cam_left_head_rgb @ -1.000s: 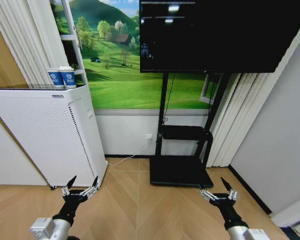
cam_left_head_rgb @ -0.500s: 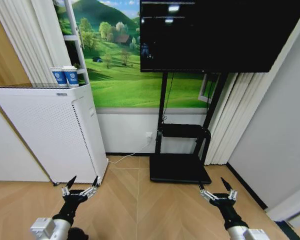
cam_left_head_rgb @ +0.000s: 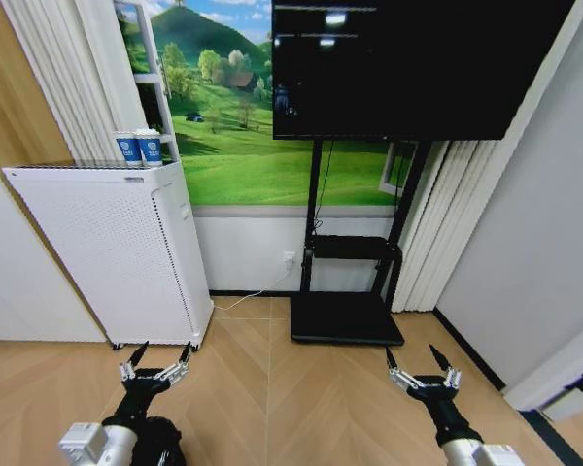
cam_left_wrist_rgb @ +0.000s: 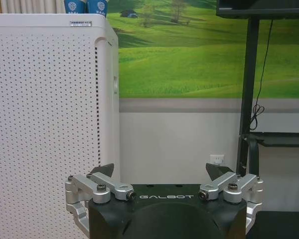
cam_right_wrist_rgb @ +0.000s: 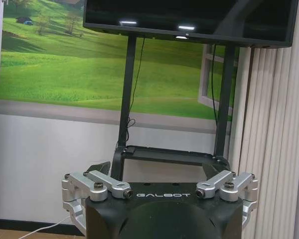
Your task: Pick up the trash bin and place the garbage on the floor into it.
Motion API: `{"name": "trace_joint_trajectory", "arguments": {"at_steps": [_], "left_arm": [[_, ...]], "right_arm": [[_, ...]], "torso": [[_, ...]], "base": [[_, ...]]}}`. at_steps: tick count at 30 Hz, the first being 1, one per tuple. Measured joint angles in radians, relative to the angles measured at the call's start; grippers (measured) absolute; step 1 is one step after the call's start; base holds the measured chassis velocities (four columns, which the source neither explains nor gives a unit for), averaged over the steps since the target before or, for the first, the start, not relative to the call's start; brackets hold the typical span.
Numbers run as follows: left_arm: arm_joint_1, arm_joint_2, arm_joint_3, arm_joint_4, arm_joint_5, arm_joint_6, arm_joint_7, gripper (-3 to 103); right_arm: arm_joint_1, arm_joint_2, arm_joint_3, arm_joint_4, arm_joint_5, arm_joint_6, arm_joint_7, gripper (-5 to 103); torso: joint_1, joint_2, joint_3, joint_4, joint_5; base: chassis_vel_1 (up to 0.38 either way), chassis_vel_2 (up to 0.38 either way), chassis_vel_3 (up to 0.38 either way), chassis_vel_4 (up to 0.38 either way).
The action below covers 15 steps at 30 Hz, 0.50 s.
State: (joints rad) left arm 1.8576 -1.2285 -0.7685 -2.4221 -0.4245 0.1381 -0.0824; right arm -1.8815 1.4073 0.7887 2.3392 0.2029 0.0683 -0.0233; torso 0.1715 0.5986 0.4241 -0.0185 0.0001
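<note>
Both arms are held low and forward over the wooden floor. My left gripper [cam_left_head_rgb: 164,351] [cam_left_wrist_rgb: 161,172] is open with nothing between its fingers, facing the white perforated appliance [cam_left_head_rgb: 117,252]. Facing the TV stand, my right gripper [cam_left_head_rgb: 410,357] [cam_right_wrist_rgb: 155,169] is also open and holds nothing. A dark rounded shape [cam_left_head_rgb: 161,443] sits at the bottom edge beside my left arm; I cannot tell whether it is the trash bin. The garbage is out of view.
The white appliance [cam_left_wrist_rgb: 45,124] stands at the left with two blue-and-white cups [cam_left_head_rgb: 138,149] on top. A black TV stand [cam_left_head_rgb: 347,316] with a large screen [cam_left_head_rgb: 408,63] stands against the landscape mural. A white cable [cam_left_head_rgb: 248,299] runs along the floor. Bare floor lies ahead.
The whole picture has shrunk toward the middle, so the camera has moved back. Both grippers keep their place and stay open. The dark shape by my left arm shows more.
</note>
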Motion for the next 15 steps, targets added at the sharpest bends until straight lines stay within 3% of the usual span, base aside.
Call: {"name": "trace_joint_trajectory", "arguments": {"at_steps": [15], "left_arm": [[0.000, 0.000, 0.000, 0.000, 0.000, 0.000, -0.001, 100]], "right_arm": [[0.000, 0.000, 0.000, 0.000, 0.000, 0.000, 0.000, 100]], "torso": [[-0.001, 0.000, -0.001, -0.0003, -0.0004]], "base": [[0.166, 0.159, -0.165, -0.179]]}}
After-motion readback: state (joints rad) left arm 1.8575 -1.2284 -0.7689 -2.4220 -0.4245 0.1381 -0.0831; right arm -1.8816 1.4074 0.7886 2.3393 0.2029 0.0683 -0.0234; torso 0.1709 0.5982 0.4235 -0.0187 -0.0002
